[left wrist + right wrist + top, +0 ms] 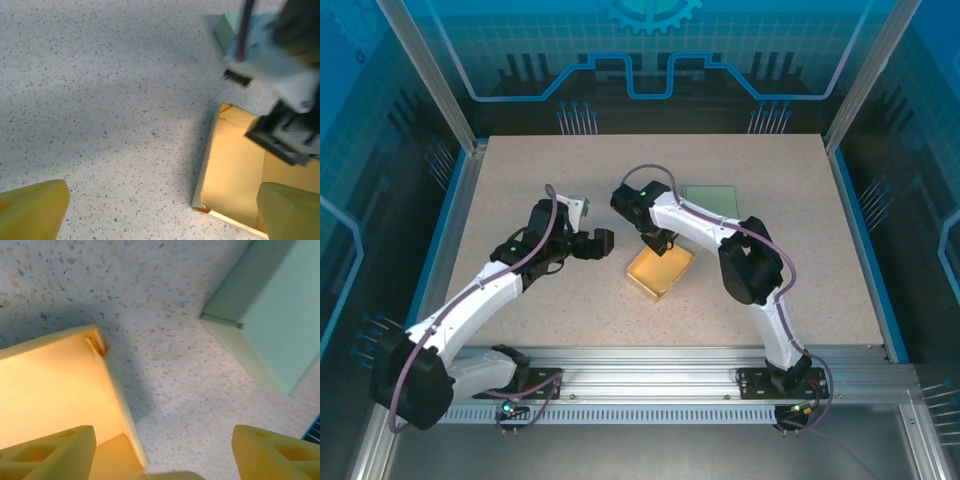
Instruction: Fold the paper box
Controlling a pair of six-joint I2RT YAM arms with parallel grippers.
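The yellow paper box (660,272) lies open-topped in the middle of the table, its walls standing. My right gripper (659,243) hangs over the box's far end and is open. In the right wrist view, one of its fingers (50,455) is over the box floor (55,390) and the other is over bare table, with a box wall (122,410) between them, not clamped. My left gripper (603,242) is open just left of the box. The left wrist view has the box corner (200,205) between its wide-spread fingers (35,210).
A pale green flat box (710,197) lies behind the yellow box, close to the right gripper, and it appears again in the right wrist view as the green box (270,305). The speckled table (520,180) is ringed by a blue rim and metal frame posts.
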